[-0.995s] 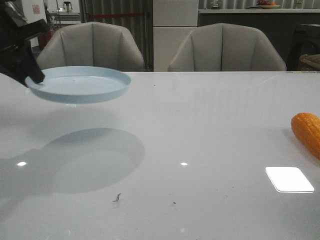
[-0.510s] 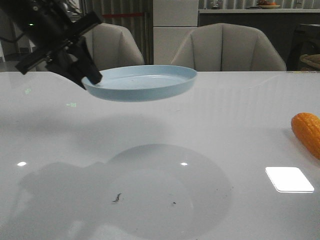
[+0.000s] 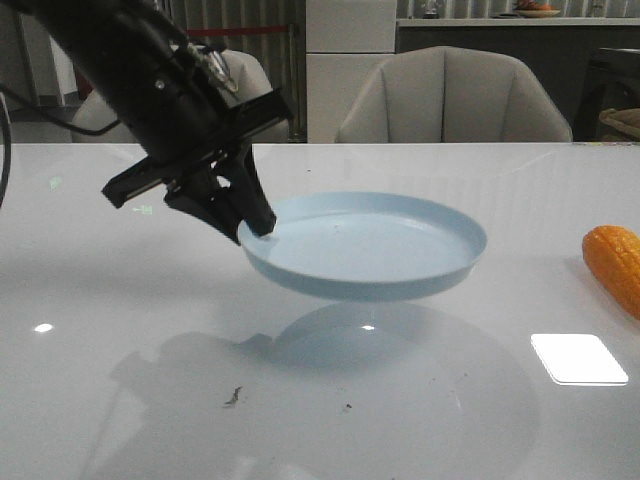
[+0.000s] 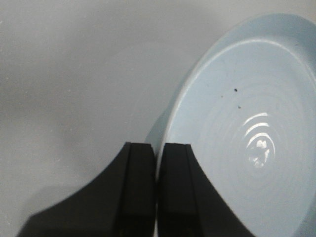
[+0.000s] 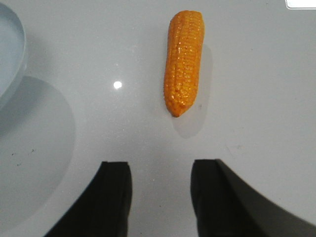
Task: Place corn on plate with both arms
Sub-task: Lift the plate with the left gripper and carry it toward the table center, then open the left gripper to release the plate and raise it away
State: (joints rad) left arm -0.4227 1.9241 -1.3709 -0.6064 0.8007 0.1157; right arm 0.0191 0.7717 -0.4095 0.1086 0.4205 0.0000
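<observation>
My left gripper point(image 3: 258, 226) is shut on the near-left rim of the pale blue plate point(image 3: 380, 250) and holds it a little above the table's middle, tilted slightly. In the left wrist view the two fingers point(image 4: 138, 168) pinch the plate's rim point(image 4: 170, 118). The orange corn point(image 3: 615, 262) lies on the table at the right edge, partly cut off in the front view. In the right wrist view the corn point(image 5: 183, 61) lies ahead of my right gripper point(image 5: 160, 170), which is open, empty and apart from it. The plate's edge point(image 5: 10, 54) shows in that view too.
The white glossy table point(image 3: 320, 400) carries the plate's shadow and a bright square reflection point(image 3: 578, 358). Two grey chairs point(image 3: 455, 95) stand behind the far edge. Small dark specks point(image 3: 234, 396) lie near the front.
My left arm has carried the plate from the far left toward the table's middle and lowered it closer to the surface. The corn has not moved.
</observation>
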